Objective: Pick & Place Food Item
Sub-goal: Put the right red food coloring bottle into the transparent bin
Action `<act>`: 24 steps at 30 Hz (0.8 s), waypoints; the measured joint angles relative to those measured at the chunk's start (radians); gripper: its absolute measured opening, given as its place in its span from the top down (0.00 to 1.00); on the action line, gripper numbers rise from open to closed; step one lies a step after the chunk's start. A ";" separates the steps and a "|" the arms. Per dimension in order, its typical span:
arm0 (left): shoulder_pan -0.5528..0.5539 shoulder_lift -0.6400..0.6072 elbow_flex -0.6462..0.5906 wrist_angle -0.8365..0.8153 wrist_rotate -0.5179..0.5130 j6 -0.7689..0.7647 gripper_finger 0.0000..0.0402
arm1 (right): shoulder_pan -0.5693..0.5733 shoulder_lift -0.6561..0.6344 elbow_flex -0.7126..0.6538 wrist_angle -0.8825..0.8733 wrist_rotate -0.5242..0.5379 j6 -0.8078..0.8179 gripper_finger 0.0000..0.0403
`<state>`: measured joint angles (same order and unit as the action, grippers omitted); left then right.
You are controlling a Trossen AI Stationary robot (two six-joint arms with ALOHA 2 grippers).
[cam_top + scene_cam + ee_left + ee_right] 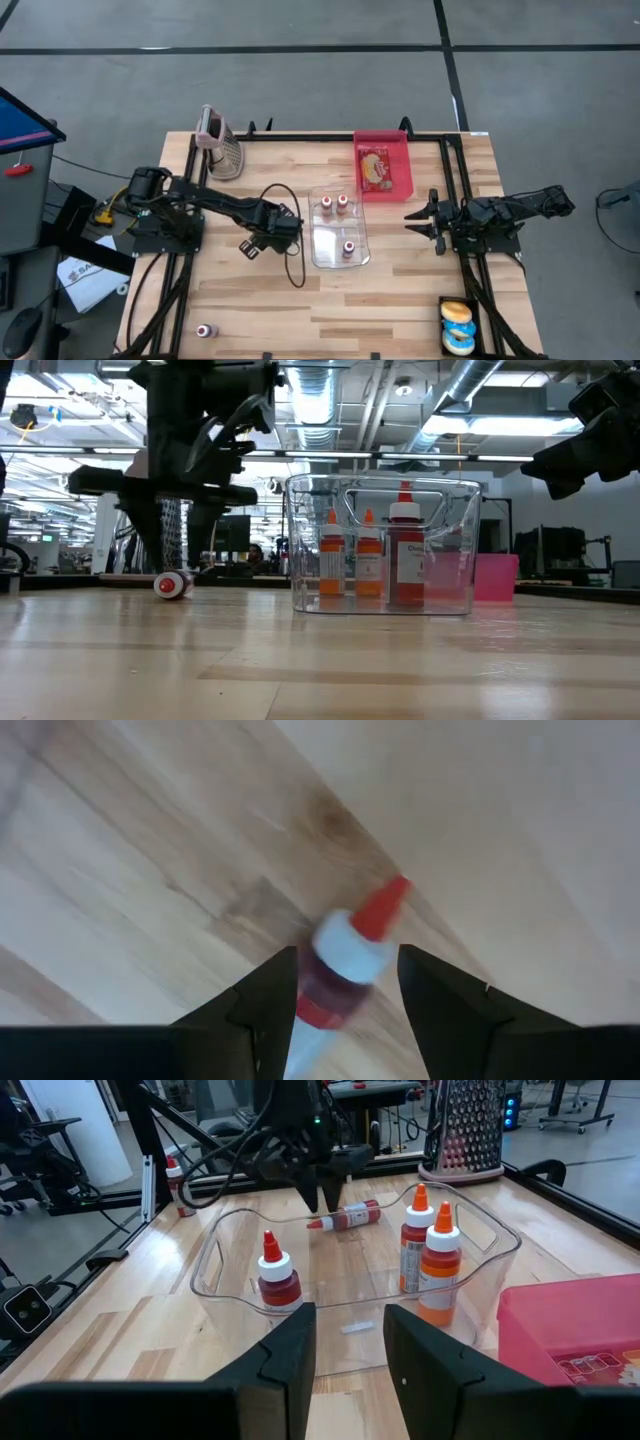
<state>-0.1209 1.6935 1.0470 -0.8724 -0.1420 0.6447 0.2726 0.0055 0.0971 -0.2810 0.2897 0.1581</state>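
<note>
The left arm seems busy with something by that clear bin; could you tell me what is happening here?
The left tool is poised over a small red-capped sauce bottle lying on its side on the table, its fingers straddling the bottle without closing on it. Three similar bottles already stand inside the clear bin. The right tool waits open on the bin's other side, empty.

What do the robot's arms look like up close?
Both arms are black and built from chunky jointed pieces. The left arm has a thin black cable looping in the air around its wrist. The right arm looks the same. Each ends in an end effector with two flat, dark, wedge-shaped fingers.
</note>
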 joint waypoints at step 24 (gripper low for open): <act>-0.057 -0.002 -0.108 0.130 0.013 -0.053 0.75 | 0.000 0.000 0.000 0.000 0.000 0.000 0.72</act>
<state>-0.1780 1.6917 0.9386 -0.7421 -0.1291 0.5922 0.2728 0.0055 0.0971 -0.2810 0.2897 0.1581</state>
